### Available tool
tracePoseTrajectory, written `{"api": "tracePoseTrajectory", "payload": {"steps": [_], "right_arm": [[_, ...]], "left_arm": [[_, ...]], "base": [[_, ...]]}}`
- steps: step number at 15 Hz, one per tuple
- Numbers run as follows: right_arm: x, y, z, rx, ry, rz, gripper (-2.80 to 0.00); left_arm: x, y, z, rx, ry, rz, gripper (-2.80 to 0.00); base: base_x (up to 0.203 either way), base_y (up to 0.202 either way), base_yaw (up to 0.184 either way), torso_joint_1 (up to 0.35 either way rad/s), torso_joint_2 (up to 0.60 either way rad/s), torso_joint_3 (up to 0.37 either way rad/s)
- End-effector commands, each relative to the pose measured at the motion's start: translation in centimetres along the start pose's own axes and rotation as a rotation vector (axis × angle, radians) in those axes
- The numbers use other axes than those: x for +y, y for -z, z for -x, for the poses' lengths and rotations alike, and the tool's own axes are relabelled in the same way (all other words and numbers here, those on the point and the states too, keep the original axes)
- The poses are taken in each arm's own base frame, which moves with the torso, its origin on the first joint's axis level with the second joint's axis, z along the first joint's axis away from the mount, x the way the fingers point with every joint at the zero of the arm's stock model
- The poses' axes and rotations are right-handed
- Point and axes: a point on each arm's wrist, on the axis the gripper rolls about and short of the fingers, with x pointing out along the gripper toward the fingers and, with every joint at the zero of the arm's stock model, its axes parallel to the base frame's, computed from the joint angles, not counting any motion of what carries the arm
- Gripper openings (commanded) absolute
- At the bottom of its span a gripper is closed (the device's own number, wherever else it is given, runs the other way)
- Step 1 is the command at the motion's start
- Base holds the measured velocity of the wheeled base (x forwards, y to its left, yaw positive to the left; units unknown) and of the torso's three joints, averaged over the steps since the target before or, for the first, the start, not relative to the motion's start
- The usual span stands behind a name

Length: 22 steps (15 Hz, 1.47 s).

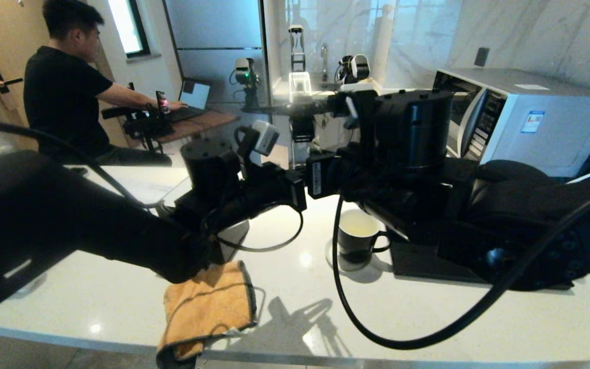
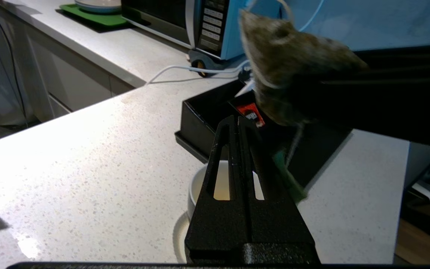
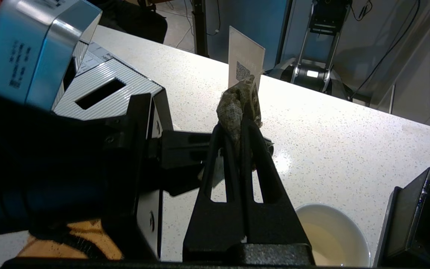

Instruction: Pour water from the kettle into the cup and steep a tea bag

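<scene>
Pinching tea bag [image 3: 238,106] above cup [image 1: 357,237], right gripper [image 3: 242,129]; left gripper [image 2: 239,123] closed, empty; black tray [image 2: 203,112], orange cloth [image 1: 208,307] nearby.

Tea bag [image 3: 239,108] mottled grey-green, pinched at the tip of the black right tool [image 3: 245,129]. Cup [image 1: 357,238] black outside, white inside, pale yellowish liquid. Table [image 1: 285,302] white, finely speckled. Cloth [image 1: 208,307] orange with grey edging. Red sachet [image 2: 250,113] with white print beyond the black left tool [image 2: 237,123].
</scene>
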Motion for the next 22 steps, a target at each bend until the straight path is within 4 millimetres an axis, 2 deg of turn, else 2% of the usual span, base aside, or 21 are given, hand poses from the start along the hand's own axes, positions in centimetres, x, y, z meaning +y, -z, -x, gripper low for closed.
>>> {"api": "tracePoseTrajectory", "payload": {"steps": [1, 10, 11, 18, 22], "right_arm": [[0.0, -0.05, 0.03, -0.003, 0.002, -0.001, -2.8], [-0.08, -0.34, 0.27, -0.01, 0.001, -0.001, -2.8], [-0.08, -0.34, 0.27, -0.01, 0.001, -0.001, -2.8], [-0.12, -0.47, 0.4, -0.013, 0.001, -0.002, -2.8], [-0.12, -0.46, 0.39, -0.013, 0.001, -0.002, -2.8]], "left_arm": [[-0.18, -0.07, 0.32, -0.001, 0.002, 0.0, -2.8], [0.09, 0.35, 0.61, 0.015, -0.007, 0.007, -2.8], [0.09, 0.35, 0.61, 0.015, -0.007, 0.006, 0.0], [-0.3, -0.12, 0.5, -0.05, 0.018, -0.018, 0.0], [-0.86, 0.72, 1.04, -0.028, 0.025, -0.01, 0.0]], "base": [[0.0, 0.0, 0.0, 0.0, 0.0, 0.0], [0.0, 0.0, 0.0, 0.0, 0.0, 0.0], [0.0, 0.0, 0.0, 0.0, 0.0, 0.0], [0.0, 0.0, 0.0, 0.0, 0.0, 0.0], [0.0, 0.0, 0.0, 0.0, 0.0, 0.0]]}}
